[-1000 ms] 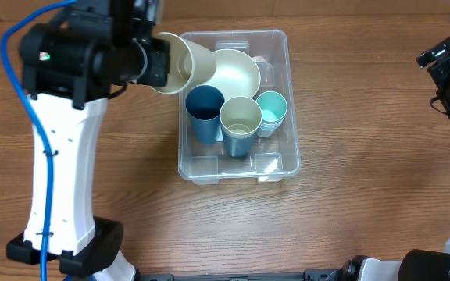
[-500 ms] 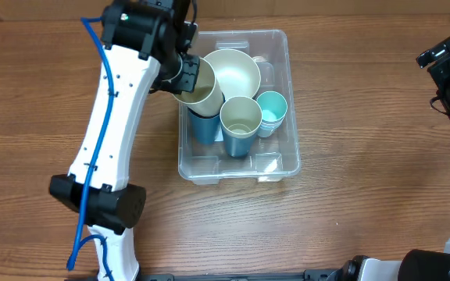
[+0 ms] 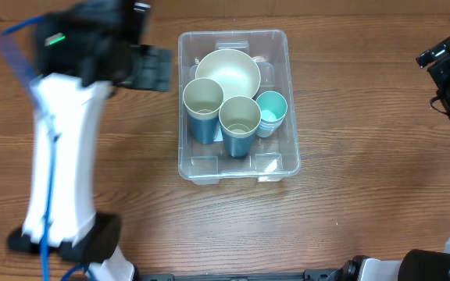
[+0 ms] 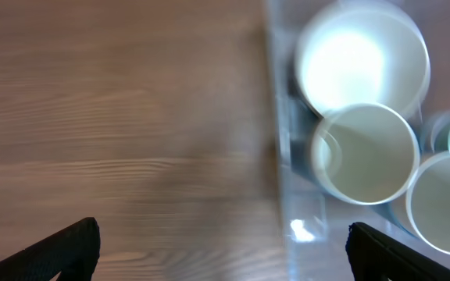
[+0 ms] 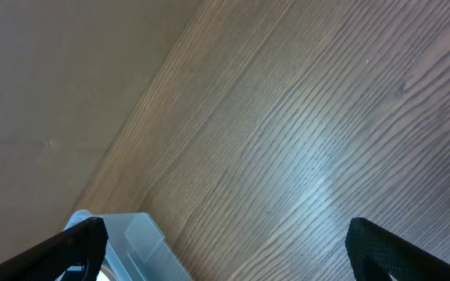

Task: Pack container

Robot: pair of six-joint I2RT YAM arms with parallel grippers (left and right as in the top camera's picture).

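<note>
We find the container (image 3: pixel 239 173) mid-table (image 3: pixel 350 195), holding upright cups (image 3: pixel 240 117) in front of a cream bowl (image 3: pixel 229 74), the left pincer (image 3: pixel 153 69) spread wide beside its far-left wall, the right pincer (image 5: pixel 225 254) likewise spread, well apart.

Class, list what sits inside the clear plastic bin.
Inside the container: a cream bowl, two cream cups seated in blue cups, and stacked teal cups. What lies beneath them is covered.

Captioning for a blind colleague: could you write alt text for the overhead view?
A clear plastic rectangular container on a wooden table holds a round cream bowl, two cream cups and a teal cup. The blurred left gripper hovers beside it.
</note>
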